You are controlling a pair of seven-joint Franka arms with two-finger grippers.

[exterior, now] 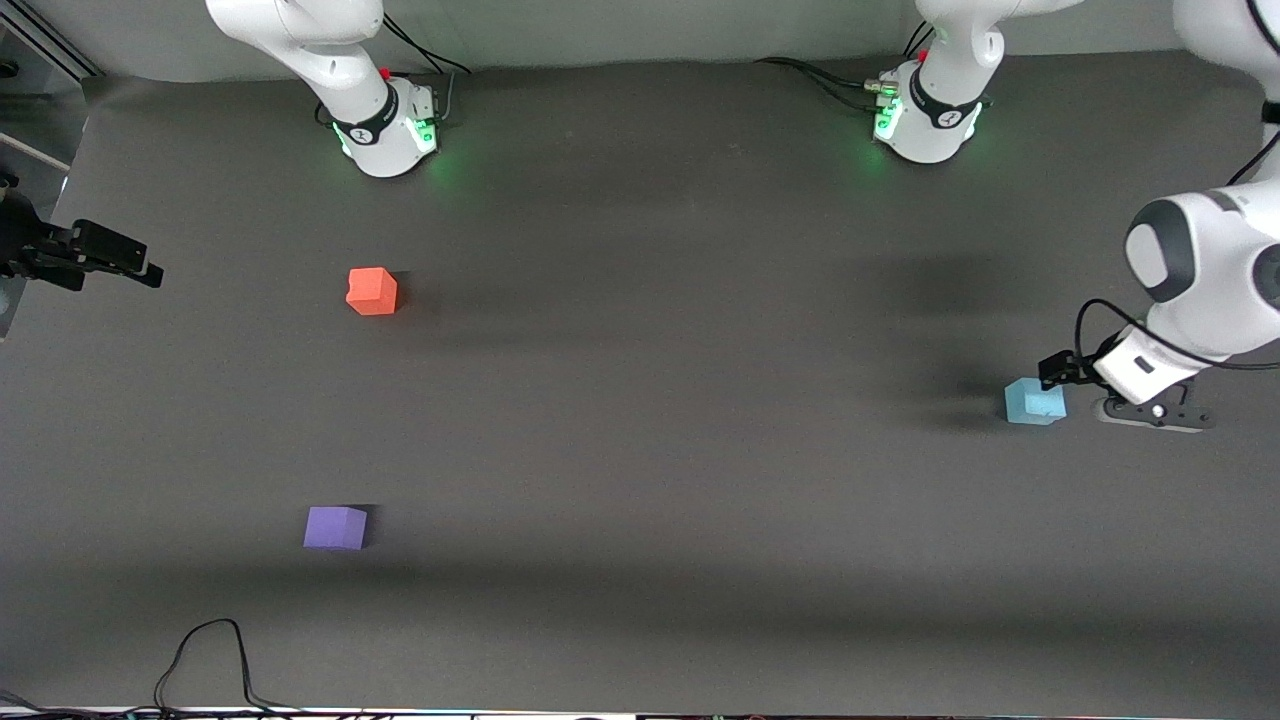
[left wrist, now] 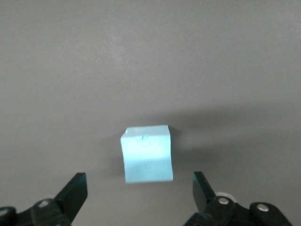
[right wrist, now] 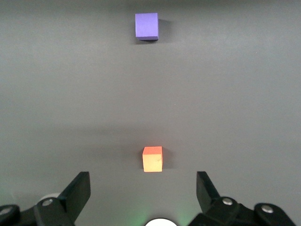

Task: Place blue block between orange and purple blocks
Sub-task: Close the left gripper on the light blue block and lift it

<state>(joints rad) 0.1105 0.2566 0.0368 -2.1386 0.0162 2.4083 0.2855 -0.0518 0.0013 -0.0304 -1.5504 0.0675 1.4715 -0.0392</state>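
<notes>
Left wrist view is showing the left gripper (left wrist: pixel 139 190), jaws apart, hovering over the ungrasped blue block (left wrist: pixel 146 154); the right gripper (right wrist: pixel 143 190) is waiting, jaws apart; pickup and placing between the orange block (exterior: pixel 372 291) and purple block (exterior: pixel 335 527) are remaining.

A dark grey matte table (exterior: pixel 640 420) carries three cubes: the orange block (exterior: pixel 372 291) toward the right arm's end, the purple block (exterior: pixel 335 527) nearer the front camera, and the blue block (exterior: pixel 1034 402) toward the left arm's end; a black cable (exterior: pixel 205 660), apparently loose, loops at the near edge
</notes>
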